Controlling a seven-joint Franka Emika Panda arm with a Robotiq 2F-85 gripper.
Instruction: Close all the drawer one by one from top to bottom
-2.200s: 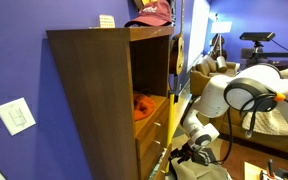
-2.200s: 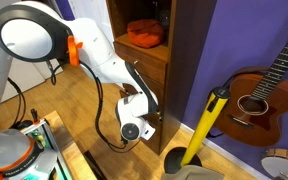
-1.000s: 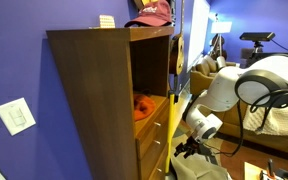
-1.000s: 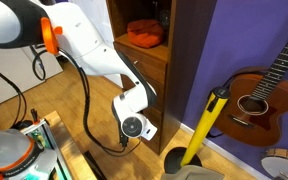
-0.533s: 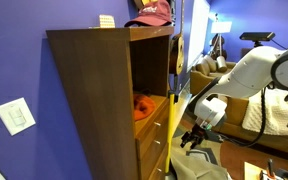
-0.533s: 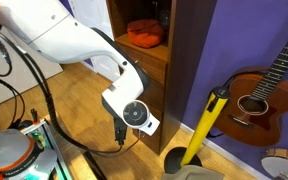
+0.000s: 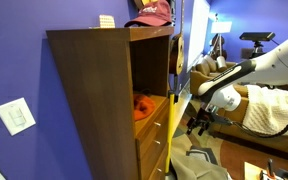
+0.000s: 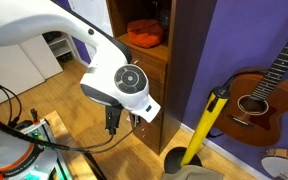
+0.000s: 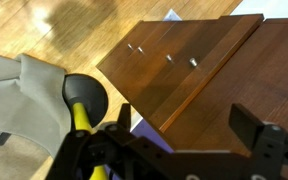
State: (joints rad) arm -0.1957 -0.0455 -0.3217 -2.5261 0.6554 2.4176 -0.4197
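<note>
The drawers (image 7: 159, 132) fill the lower part of a tall dark cabinet (image 7: 94, 90), under an open shelf that holds an orange thing (image 7: 142, 105). In the wrist view their brown fronts (image 9: 189, 60) fill the upper right, with four small studs in a row. One front shows a raised edge against the wood at 3 o'clock of it. Whether each drawer is pushed fully home cannot be told.

The gripper (image 7: 197, 125) hangs at 3 o'clock of the drawers in an exterior view, near them but not touching. In the wrist view its two fingers (image 9: 250, 124) stand wide apart at 6 o'clock with nothing between them. The white arm (image 8: 124, 82) crosses in front of the cabinet.

A yellow handle (image 8: 206, 125) leans at 4 o'clock of the arm, its foot a round black base (image 8: 174, 160). A guitar (image 8: 259, 95) rests at 3 o'clock against the purple wall. A red cap (image 7: 152, 12) lies on the cabinet top. A light switch (image 7: 16, 117) sits at 9 o'clock.
</note>
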